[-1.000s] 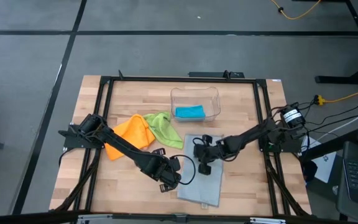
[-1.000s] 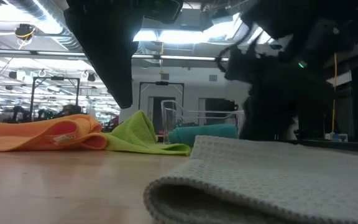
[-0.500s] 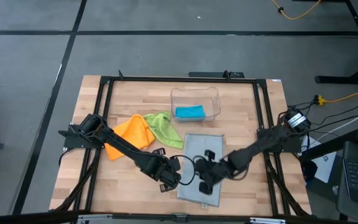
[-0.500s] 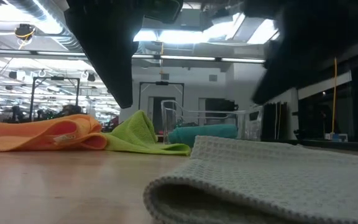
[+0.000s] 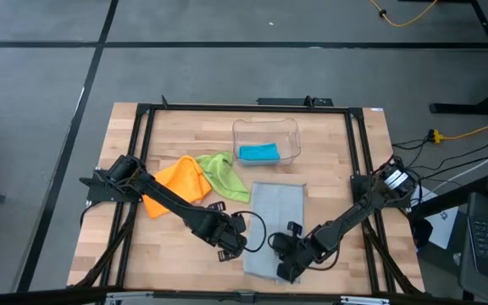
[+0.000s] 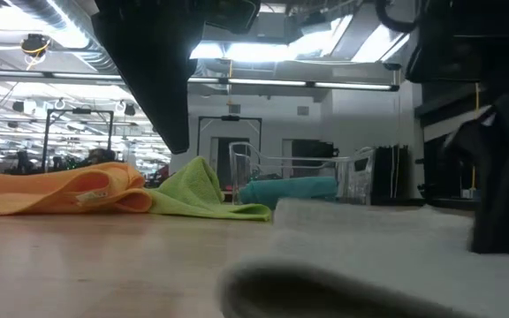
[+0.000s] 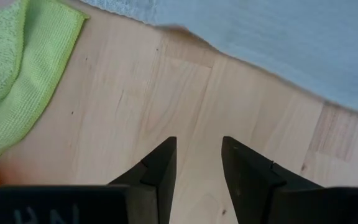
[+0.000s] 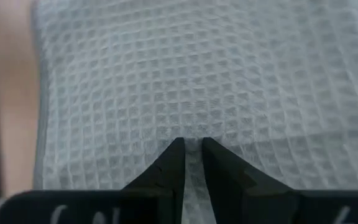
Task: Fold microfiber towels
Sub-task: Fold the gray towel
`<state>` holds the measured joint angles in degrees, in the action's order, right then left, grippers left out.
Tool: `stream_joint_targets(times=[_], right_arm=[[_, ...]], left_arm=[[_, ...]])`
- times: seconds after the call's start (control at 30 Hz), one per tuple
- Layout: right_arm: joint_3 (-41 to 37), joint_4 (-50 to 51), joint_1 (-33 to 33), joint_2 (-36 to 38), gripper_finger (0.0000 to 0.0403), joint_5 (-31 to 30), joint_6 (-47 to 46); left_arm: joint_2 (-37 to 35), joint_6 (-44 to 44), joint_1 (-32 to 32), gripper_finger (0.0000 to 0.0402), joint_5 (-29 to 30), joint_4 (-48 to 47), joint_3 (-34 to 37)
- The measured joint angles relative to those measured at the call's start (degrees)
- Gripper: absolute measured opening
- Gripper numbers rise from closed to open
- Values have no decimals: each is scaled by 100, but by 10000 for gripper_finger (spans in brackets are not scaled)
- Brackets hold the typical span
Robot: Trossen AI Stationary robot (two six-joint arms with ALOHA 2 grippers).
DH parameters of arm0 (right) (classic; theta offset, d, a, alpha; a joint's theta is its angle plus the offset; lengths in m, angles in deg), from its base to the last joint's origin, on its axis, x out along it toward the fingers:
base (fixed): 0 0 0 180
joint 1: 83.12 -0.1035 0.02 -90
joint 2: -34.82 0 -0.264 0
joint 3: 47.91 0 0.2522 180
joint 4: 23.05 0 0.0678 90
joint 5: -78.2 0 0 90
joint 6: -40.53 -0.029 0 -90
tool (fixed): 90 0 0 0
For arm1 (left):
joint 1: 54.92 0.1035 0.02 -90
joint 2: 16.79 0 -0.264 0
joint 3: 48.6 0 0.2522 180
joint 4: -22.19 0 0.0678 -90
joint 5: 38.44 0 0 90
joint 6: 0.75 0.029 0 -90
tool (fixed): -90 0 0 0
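Our right gripper has slid down the pale grey-blue towel to its near edge since a second ago.

It stretches low from the right, fingers nearly together, sliding over the weave, likely to lift that edge into a fold. Our left gripper waits just beside the towel, fingers apart, empty.

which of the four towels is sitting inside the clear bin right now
The teal blue towel is the one; it lies folded inside the clear bin. The orange towel, lime green towel and pale grey towel lie on the table.
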<state>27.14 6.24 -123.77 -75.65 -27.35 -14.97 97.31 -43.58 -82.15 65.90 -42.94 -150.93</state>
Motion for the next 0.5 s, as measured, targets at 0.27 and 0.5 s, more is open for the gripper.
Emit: stream_joint_targets(times=[0.27,0.5], right_arm=[[-27,943,-115,331,61,520,91],[-47,870,-100,604,61,335,330]], left_arm=[[0,0,0,120,-1,3,0],[0,-2,0,120,-1,3,0]])
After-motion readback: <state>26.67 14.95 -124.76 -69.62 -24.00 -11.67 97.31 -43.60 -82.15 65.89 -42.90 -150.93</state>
